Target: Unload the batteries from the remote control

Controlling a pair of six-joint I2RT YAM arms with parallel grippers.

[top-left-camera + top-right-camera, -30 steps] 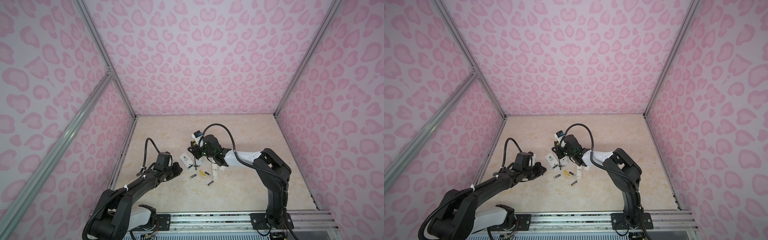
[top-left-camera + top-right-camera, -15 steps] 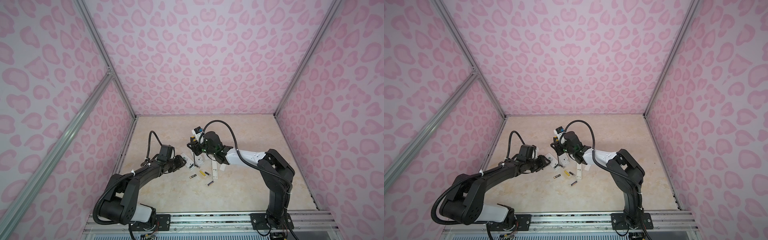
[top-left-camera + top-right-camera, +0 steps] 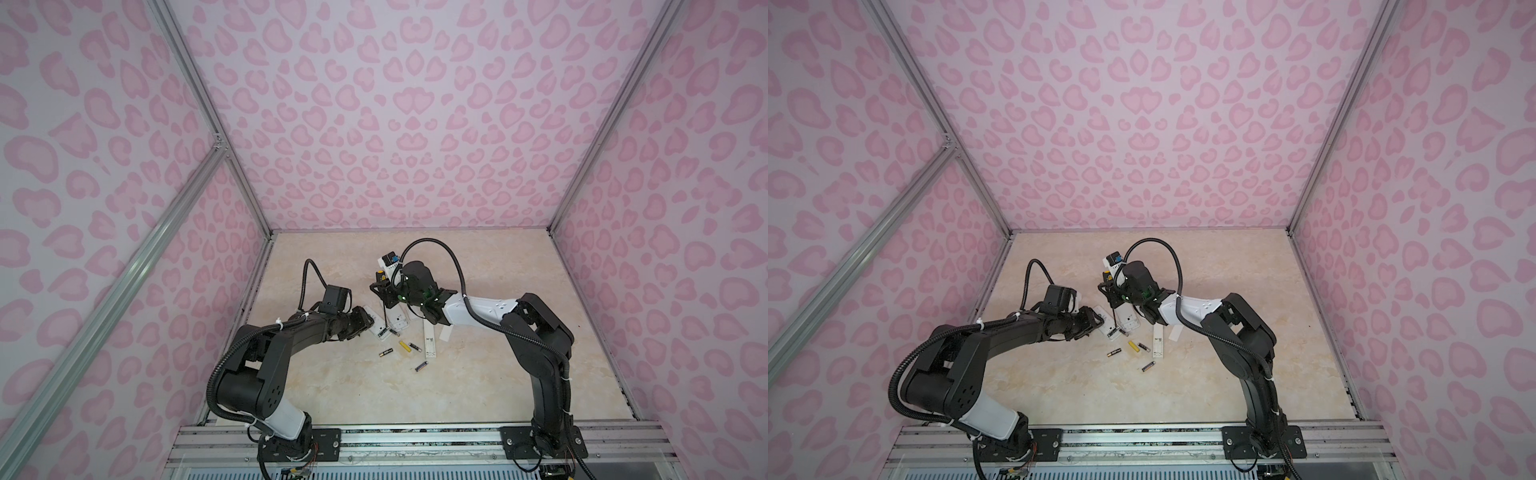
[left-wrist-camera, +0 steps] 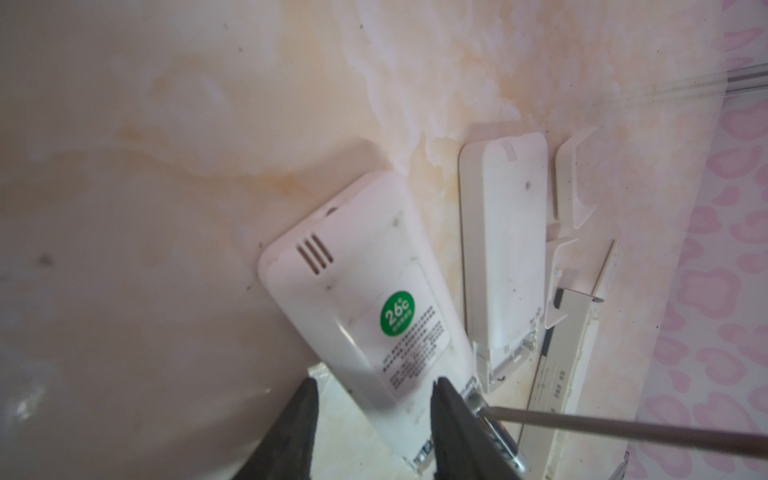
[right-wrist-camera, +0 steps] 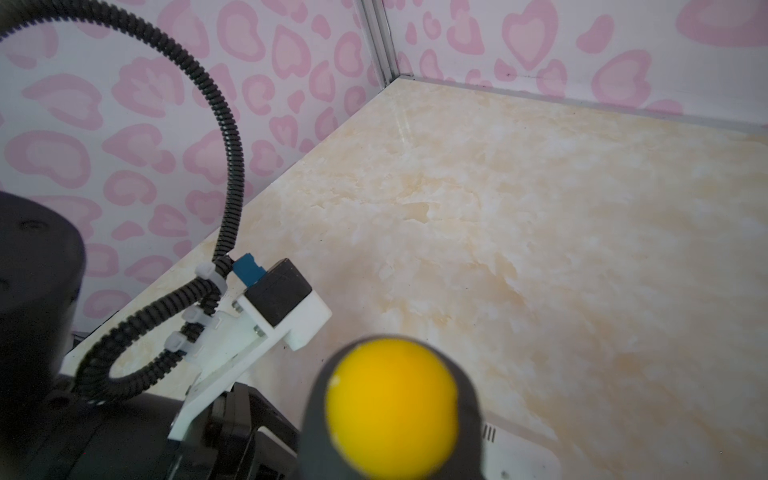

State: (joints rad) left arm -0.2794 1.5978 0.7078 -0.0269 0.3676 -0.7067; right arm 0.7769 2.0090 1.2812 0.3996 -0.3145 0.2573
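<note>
White remote (image 4: 374, 299) on the desk (image 4: 166, 166) holds a battery (image 4: 496, 436) crosswise at its opened end, right beside my half-open, empty left end effector (image 4: 374, 395), the nearer one, while my right end effector (image 3: 385, 293) clamps the screwdriver (image 4: 623, 428), tip at that cell.

In the left wrist view, the white plastic remote with the round green sticker (image 4: 374, 316) runs off the picture's edge. Its battery end sits partly behind the dark fingers (image 4: 457, 424) of the left gripper (image 4: 374, 386). A blurred yellow-capped black screwdriver handle (image 5: 392, 403) hides the jaws of the right gripper (image 3: 387, 291) from its wrist camera. In both top views, the small loose cylindrical batteries (image 3: 404, 347) (image 3: 1132, 347) are too small for their labels to be read.
</note>
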